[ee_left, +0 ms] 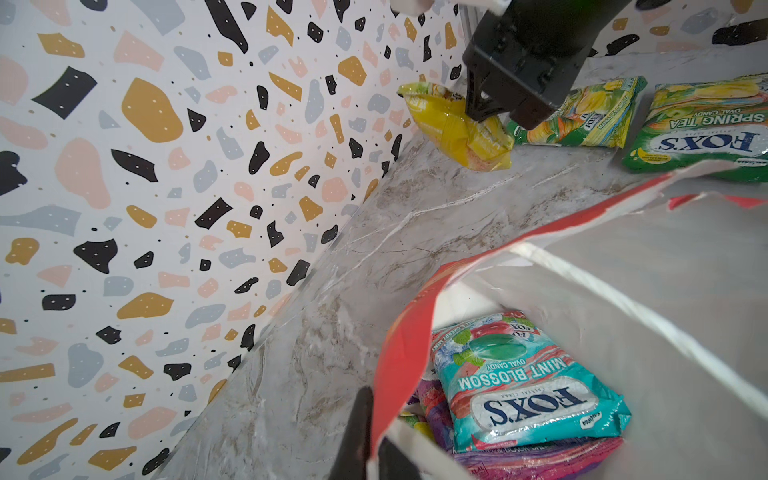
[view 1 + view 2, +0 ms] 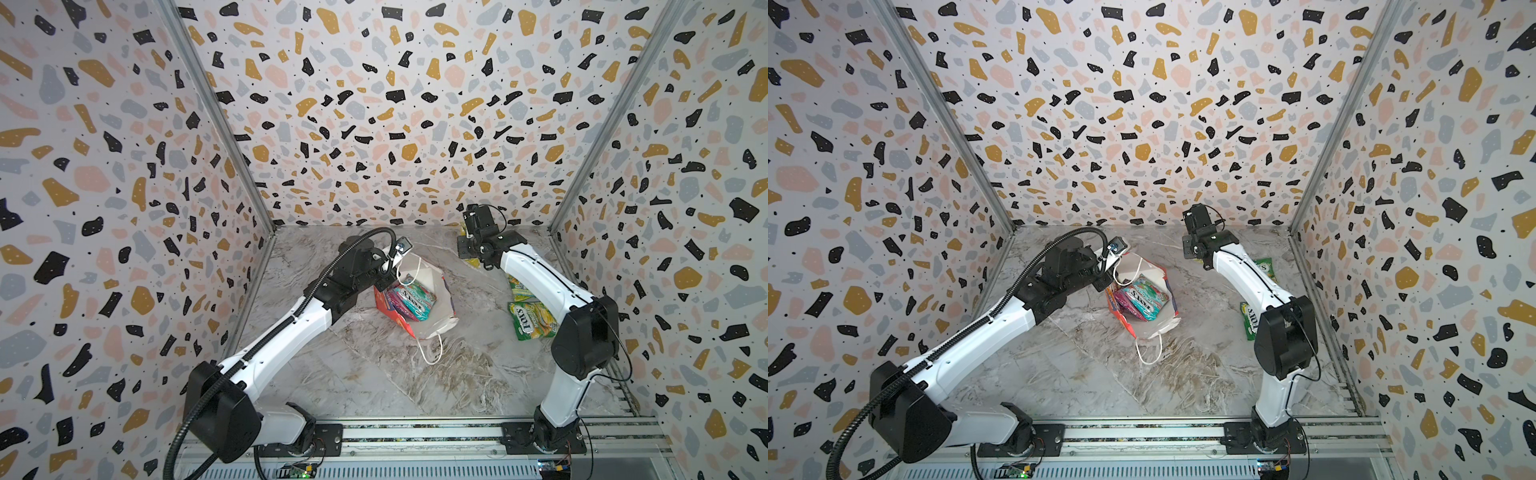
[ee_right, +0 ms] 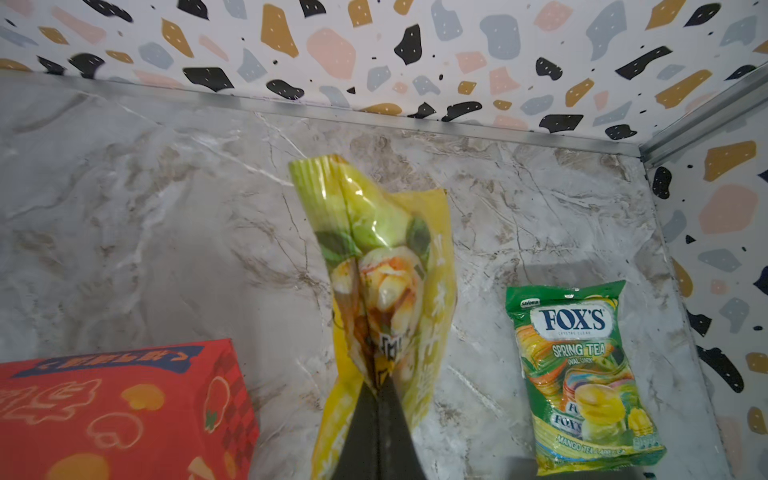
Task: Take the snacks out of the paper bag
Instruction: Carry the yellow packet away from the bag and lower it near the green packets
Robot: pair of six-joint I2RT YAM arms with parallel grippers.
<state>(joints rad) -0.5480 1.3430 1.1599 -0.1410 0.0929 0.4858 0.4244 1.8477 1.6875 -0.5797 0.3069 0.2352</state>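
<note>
A: So what is the left gripper (image 1: 374,446) doing?
B: It's pinching the rim of the paper bag (image 1: 407,345), jaws closed on it. The teal packet (image 1: 519,386) is lying inside on the purple packets (image 1: 540,457)
A: And the right gripper (image 3: 379,386)?
B: It's clamping the yellow packet (image 3: 374,257) near the back wall (image 3: 374,54), and a green packet (image 3: 582,374) is lying on the table (image 3: 166,208) beside it

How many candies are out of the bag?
3: yellow packet in right claw; green packet beside it on table; second green packet next along. Arm may hide more.

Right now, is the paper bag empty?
No, in the left wrist view a teal packet lies on purple packets inside the paper bag.
</note>
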